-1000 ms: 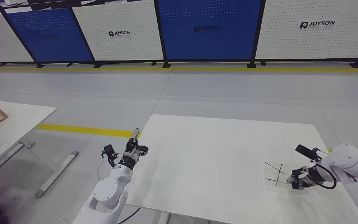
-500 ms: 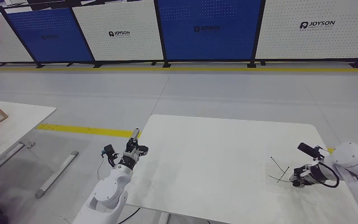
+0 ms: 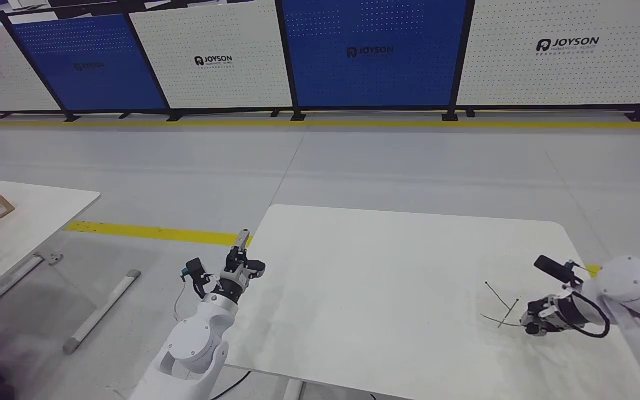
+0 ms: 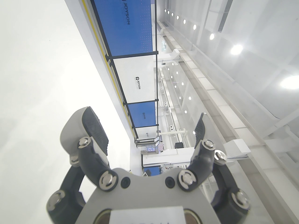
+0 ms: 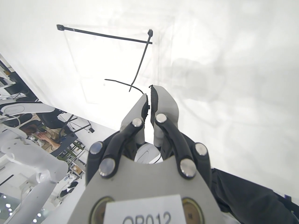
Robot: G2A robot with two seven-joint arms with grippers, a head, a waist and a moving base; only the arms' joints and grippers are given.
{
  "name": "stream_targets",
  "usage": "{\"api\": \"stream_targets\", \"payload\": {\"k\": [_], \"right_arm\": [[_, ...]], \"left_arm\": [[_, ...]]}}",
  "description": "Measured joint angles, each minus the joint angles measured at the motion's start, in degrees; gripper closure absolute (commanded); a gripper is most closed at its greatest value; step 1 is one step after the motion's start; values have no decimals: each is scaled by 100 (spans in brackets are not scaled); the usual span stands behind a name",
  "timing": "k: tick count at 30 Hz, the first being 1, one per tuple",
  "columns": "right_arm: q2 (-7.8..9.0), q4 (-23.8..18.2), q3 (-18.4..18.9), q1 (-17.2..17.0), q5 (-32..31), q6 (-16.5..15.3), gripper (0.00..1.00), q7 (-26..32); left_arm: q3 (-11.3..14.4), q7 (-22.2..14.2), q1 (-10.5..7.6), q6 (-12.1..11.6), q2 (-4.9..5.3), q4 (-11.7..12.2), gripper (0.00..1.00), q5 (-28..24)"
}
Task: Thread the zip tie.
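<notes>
Right gripper (image 3: 527, 322) sits at the lower right of the top view, low over the white table (image 3: 400, 270) near its right edge. A thin black zip tie (image 3: 500, 321) runs from its tips toward the frame's centre. Two spare ties (image 3: 497, 293) lie just above that one in the frame. Left gripper (image 3: 240, 243) is at the lower left, at the table's left edge and well apart from all the ties. I judge it is parked there, out of the way, until a second grasp is needed.

From the left wrist, the left gripper (image 4: 146, 117) has its fingers spread wide with nothing between them, beside the table (image 4: 35, 71) edge. Open jaws suit an arm waiting to take the tie's other end.

From the right wrist, the right gripper (image 5: 149, 92) has its pads pressed almost together, and the curved zip tie (image 5: 121, 83) ends right at them. It looks pinched by its very tip, though the contact itself is hidden between the pads. Holding it by the end probably leaves the rest of the strap free to bend round toward its head. Beyond the fingertips the spare ties (image 5: 105, 35) cross each other flat on the table (image 5: 233, 24), and one of them also crosses the held tie's curve. Threading is not yet begun.
</notes>
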Motion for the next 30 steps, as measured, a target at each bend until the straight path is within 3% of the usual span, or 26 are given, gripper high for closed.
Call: {"api": "stream_targets", "payload": {"k": [25, 30], "right_arm": [[112, -125, -220, 61, 39, 0, 100, 0], [124, -128, -269, 89, 55, 0, 96, 0]], "left_arm": [[0, 0, 0, 0, 0, 0, 0, 0], [0, 0, 0, 0, 0, 0, 0, 0]]}}
